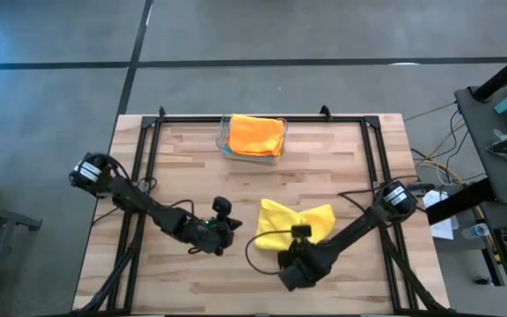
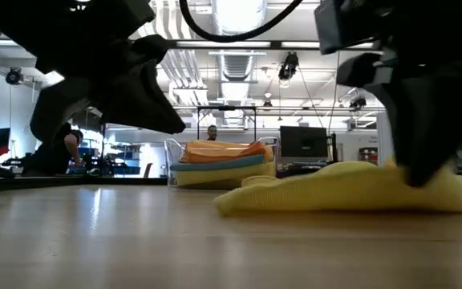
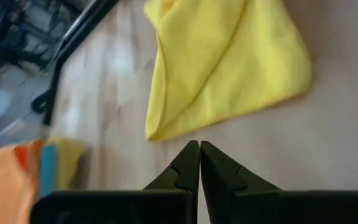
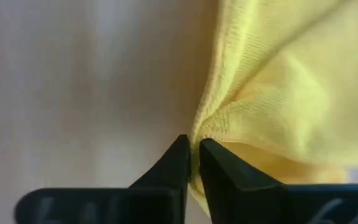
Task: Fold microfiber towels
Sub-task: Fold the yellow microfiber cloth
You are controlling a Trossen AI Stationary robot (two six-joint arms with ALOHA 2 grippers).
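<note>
The right hand pinches the near edge of the soft yellow microfiber towel, lying half-folded mid-tabletop; the left hand, shut and empty, moves beside that towel. More towels sit stacked in the clear plastic bin beyond it, seemingly already folded.

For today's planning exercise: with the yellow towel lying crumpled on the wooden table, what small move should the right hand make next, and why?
Probably the right hand should open, let go of the edge of the crumpled yellow microfiber towel and move off to the right. Its fingers sit almost together right at a bunched fold, so the cloth looks barely pinched. The left hand moves, shut, beside the towel on the wooden table.
</note>
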